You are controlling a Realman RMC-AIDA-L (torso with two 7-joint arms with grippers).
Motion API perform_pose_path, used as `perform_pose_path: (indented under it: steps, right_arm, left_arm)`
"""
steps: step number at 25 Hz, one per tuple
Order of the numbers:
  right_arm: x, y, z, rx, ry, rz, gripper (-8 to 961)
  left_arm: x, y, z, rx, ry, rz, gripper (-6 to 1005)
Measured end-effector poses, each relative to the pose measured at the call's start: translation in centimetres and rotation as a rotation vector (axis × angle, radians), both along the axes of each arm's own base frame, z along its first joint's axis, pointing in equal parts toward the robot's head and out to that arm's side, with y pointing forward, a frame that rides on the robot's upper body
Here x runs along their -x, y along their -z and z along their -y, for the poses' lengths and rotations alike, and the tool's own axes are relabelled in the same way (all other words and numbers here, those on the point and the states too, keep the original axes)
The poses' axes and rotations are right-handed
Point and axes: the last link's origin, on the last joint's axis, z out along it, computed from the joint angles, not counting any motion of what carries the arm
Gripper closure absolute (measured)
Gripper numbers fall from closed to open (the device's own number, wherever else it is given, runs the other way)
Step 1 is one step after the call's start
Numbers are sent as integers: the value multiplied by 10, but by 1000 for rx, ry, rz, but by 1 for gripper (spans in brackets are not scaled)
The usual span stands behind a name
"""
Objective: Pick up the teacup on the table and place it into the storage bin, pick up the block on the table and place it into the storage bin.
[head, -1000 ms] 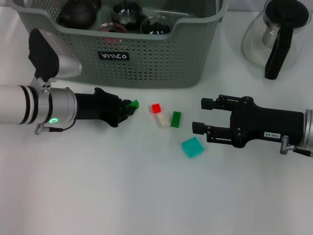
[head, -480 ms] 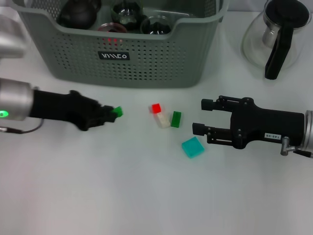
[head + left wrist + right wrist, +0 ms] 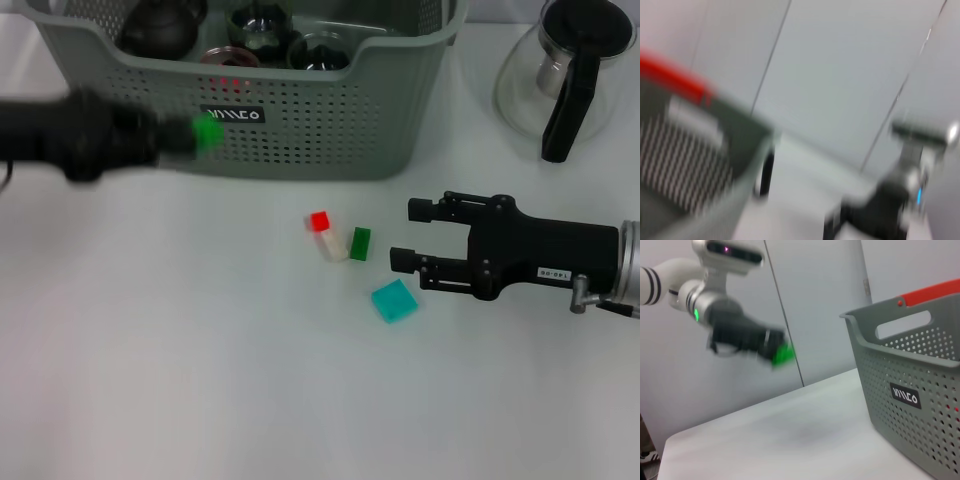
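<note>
My left gripper (image 3: 188, 136) is raised in front of the storage bin (image 3: 300, 140), near its black label, and is shut on a small bright green block (image 3: 208, 131). The right wrist view shows the same left gripper (image 3: 775, 347) holding the green block (image 3: 784, 354) in the air, off to the side of the bin (image 3: 910, 390). A dark glass teacup (image 3: 322, 52) sits inside the bin among other dark vessels. Low over the table, my right gripper (image 3: 410, 235) is open, just right of a teal block (image 3: 393, 300).
A red block (image 3: 319, 220), a cream block (image 3: 333, 247) and a dark green block (image 3: 360, 243) lie together on the white table in front of the bin. A glass carafe (image 3: 570, 70) with a black handle stands at the back right.
The left gripper has lifted the green block off the table and swung it left and up to the bin's front wall. The right gripper has barely moved.
</note>
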Motion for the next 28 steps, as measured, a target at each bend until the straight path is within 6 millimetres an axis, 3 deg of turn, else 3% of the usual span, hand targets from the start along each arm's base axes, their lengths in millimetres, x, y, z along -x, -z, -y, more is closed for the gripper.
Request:
perform_pose_path:
  steps: [6,12,16,21,28]
  right_arm:
    - [0,0,0,1,-2,-1,208]
    - [2,1,-1,0,-4,-2,208]
    - [2,1,-1,-2,-4,0,207]
    - [6,2,-4,-2,-14,-1,207]
    - [7,3,-5,1,-17,-2,207]
  left_arm:
    - [-41,-28,-37,-88,-56,208,821]
    - [-66,-43,-95,-142,-287,189,815]
    - [-71,-37,-124,-167,-423,0,810]
    - [-80,-13,-145,-193,-472,-286,805]
    - [-91,4,-157,-262,-502,-382,797]
